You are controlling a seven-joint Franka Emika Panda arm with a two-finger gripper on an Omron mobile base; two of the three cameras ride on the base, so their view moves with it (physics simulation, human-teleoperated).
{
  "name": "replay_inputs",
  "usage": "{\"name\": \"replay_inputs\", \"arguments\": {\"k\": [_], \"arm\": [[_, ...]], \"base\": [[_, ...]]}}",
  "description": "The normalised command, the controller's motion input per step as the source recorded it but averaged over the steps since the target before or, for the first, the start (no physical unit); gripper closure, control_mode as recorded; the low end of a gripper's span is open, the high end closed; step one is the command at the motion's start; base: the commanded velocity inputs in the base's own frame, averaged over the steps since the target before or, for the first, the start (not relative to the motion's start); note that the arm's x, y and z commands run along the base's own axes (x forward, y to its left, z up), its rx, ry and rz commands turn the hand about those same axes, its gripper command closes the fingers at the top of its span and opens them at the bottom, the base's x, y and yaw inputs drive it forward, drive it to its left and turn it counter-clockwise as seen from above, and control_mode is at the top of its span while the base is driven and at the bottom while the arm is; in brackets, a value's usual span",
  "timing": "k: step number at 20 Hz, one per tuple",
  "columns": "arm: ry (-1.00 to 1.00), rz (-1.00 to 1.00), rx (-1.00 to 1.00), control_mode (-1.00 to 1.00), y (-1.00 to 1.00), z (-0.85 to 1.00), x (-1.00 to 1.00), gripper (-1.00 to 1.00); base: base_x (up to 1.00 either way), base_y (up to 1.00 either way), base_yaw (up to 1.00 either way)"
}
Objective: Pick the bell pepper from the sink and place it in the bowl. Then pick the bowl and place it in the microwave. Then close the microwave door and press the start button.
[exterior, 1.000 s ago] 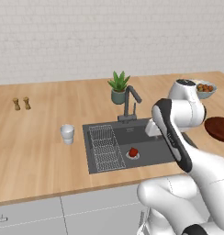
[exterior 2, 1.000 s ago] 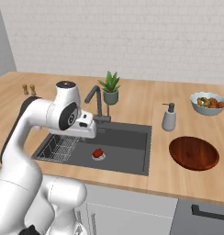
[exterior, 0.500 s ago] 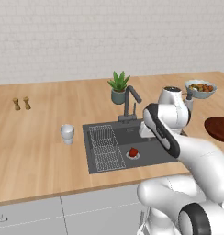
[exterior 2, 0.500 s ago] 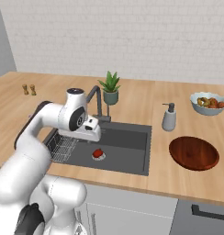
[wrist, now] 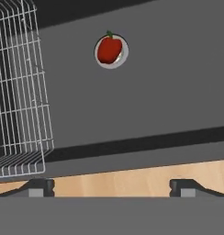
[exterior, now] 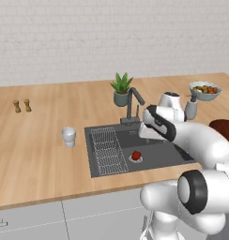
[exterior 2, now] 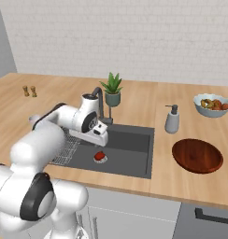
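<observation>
Sink (exterior: pixel 172 157) holds the pepper (wrist: pixel 109 49), which sits on the drain beside the rack (wrist: pixel 19 92). I judge the pepper light, firm and glossy, likely to roll; I would pinch it across its widest part. Gripper (wrist: pixel 112 188) hangs above the sink rim, fingers spread wide, holding nothing.

The pale wooden table (exterior 2: pixel 148 100) is showing a smooth, faintly grained, matt top. The dark grey rectangular sink (wrist: pixel 169 87) is looking like smooth matt metal or stone; which one cannot be told. Inside it, the thin silvery wire rack (wrist: pixel 22 87) is reading as bare metal. The small red bell pepper (wrist: pixel 109 49) is lying smooth and slightly shiny on the round pale metal drain (wrist: pixel 123 54). The wide dark red bowl (exterior 2: pixel 197 155) is gleaming glossy. The white brick wall (exterior: pixel 111 37) is looking matt and rough-jointed.
</observation>
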Motion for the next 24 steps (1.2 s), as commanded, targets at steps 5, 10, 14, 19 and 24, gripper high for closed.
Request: {"name": "replay_inputs", "arguments": {"k": [5,10,14,19,24], "arm": [[0.0,-0.12,0.05,-1.0,-0.04,-0.26,0.29,-1.0],[0.06,-0.11,0.0,-1.0,0.0,-0.29,0.39,-1.0],[0.0,-0.1,0.0,-1.0,0.0,-0.36,0.34,-1.0],[0.02,-0.1,0.0,-1.0,0.05,-0.39,0.42,-1.0],[0.05,-0.07,0.0,-1.0,0.07,-0.34,0.46,-1.0]], "base": [[0.0,0.0,0.0],[0.0,0.0,0.0],[0.0,0.0,0.0],[0.0,0.0,0.0],[0.0,0.0,0.0]]}}
